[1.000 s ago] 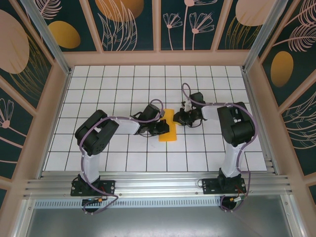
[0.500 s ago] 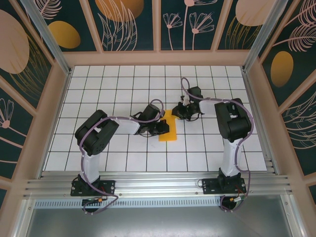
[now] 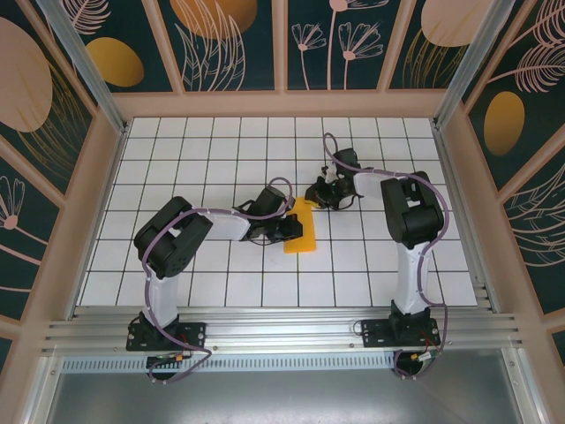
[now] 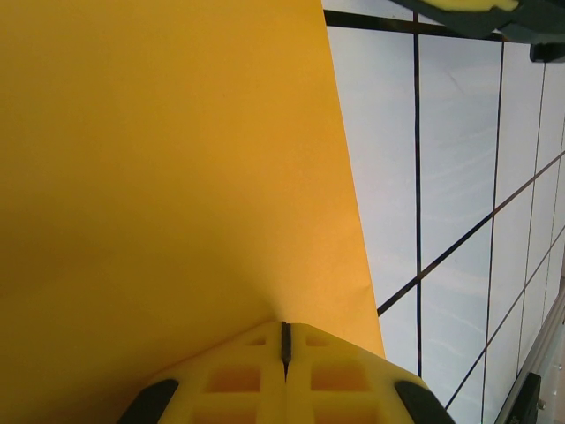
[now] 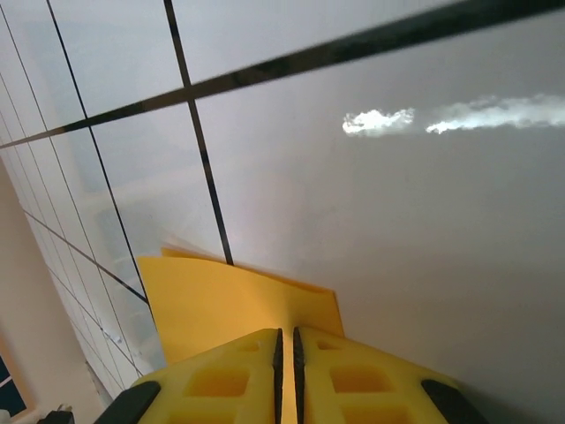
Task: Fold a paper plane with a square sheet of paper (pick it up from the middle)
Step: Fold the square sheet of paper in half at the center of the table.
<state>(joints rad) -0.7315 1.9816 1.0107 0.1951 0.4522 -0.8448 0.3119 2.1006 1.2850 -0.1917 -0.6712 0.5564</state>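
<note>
And the right arm has swung its wrist toward the far wall, off the sheet's right flank and up to its far end, while the left arm hasn't budged! Down on the white gridded counter, mid-field, lies the square sheet of paper, folded to a narrow orange-yellow strip running near to far, barely shifted from a moment ago. The left pincer sits at its left edge, and its wrist view shows the pads clamped tight on the paper, left pincer anchoring it, I'd say, so the other side can work the fold. The right pincer is low at the far tip; up close the right pincer has its pads nearly together, just a hairline slit, with a paper corner poking out beyond them, and whether that corner is nipped I can't tell
</note>
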